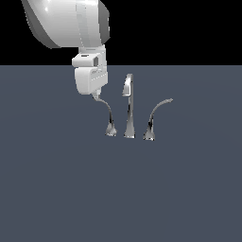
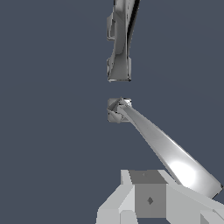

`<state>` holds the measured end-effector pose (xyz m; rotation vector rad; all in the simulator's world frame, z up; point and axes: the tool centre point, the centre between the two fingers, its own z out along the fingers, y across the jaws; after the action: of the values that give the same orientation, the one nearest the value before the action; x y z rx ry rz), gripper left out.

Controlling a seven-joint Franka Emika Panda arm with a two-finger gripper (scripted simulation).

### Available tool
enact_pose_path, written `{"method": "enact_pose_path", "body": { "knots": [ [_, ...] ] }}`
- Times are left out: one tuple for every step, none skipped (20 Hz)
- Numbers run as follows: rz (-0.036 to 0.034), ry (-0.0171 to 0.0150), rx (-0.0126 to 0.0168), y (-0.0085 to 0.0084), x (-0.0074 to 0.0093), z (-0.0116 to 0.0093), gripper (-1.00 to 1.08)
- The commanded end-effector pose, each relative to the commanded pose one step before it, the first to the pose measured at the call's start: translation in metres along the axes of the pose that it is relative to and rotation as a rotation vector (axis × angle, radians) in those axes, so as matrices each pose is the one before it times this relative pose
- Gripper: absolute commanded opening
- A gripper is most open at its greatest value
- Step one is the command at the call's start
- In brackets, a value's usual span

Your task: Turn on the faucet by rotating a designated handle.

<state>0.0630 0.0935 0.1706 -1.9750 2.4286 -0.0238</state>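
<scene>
The faucet is a small chrome set on the dark floor. Its tall spout (image 1: 128, 106) stands in the middle, and a slim lever (image 1: 156, 116) arches toward the exterior view's right. The handle (image 1: 110, 120) is the slim lever whose tip arches toward the exterior view's left. My gripper (image 1: 98, 95) hangs just above and at that tip, seemingly touching it. Its fingers show as one block with no gap and hold nothing. In the wrist view the handle (image 2: 162, 144) runs from its base to beside my gripper (image 2: 148, 199), with the spout (image 2: 120, 48) beyond.
The white arm (image 1: 66, 21) fills the upper part of the exterior view's left. The flat dark grey floor (image 1: 121, 189) spreads around the faucet, with a black background behind it.
</scene>
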Motion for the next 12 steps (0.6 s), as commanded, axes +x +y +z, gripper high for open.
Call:
{"method": "enact_pose_path", "body": {
  "knots": [
    [-0.00227,0.00211,-0.01295,0.01204,0.00191,-0.00029,-1.00],
    [-0.00091,-0.00057,-0.00111,0.00267,0.00032,0.00025,-1.00],
    [-0.00041,-0.00026,-0.00050,0.00267,0.00056,-0.00004,-1.00],
    [-0.00057,-0.00036,-0.00070,0.00267,0.00048,0.00005,-1.00],
    [0.00000,0.00000,0.00000,0.00267,0.00075,-0.00027,-1.00],
    [-0.00081,-0.00051,-0.00099,0.00268,0.00037,0.00018,-1.00],
    [-0.00041,-0.00025,-0.00050,0.00267,0.00056,-0.00005,-1.00],
    [-0.00058,-0.00036,-0.00070,0.00267,0.00048,0.00005,-1.00],
    [0.00000,0.00000,0.00000,0.00267,0.00074,-0.00027,-1.00],
    [-0.00082,-0.00050,-0.00099,0.00266,0.00036,0.00017,-1.00],
    [0.00000,0.00000,0.00000,0.00000,0.00000,0.00000,-1.00],
    [-0.00384,0.00163,0.00619,-0.00400,-0.00319,0.00052,-1.00]
  ]
}}
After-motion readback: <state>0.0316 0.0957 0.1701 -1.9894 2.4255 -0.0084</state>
